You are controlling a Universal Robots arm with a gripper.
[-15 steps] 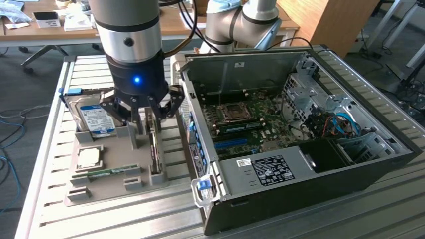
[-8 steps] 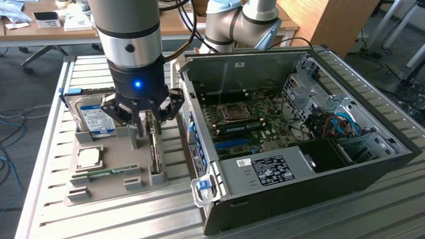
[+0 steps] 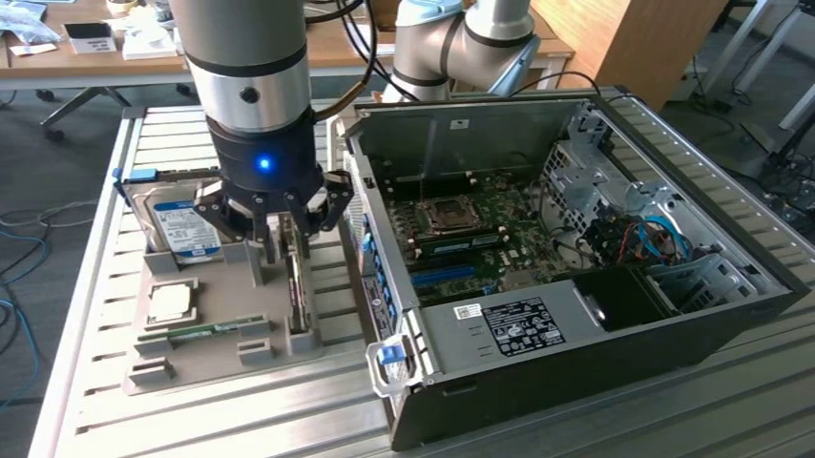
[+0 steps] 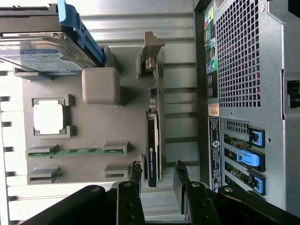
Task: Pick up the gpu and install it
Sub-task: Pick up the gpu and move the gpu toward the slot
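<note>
The gpu [image 4: 153, 136] stands on edge in a slot of the grey holder tray [image 4: 93, 126], a thin green card with a black fan part on one side and a silver bracket at the far end. From the exterior view the gpu [image 3: 297, 291] sits at the tray's side nearest the computer case. My gripper [image 3: 286, 239] hangs just over it, pointing down. Its fingers [image 4: 135, 174] are apart, one on each side of the card's near end, with a gap to the card. The gripper [image 4: 158, 176] is open and holds nothing.
In the tray lie a blue-labelled hard drive [image 3: 178, 229], a CPU [image 3: 170, 301] and a RAM stick [image 3: 210, 331]. The open computer case [image 3: 713, 286] with its motherboard [image 3: 471, 239] lies on the exterior view's right, close beside the tray. A second arm's base [image 3: 446, 48] stands behind.
</note>
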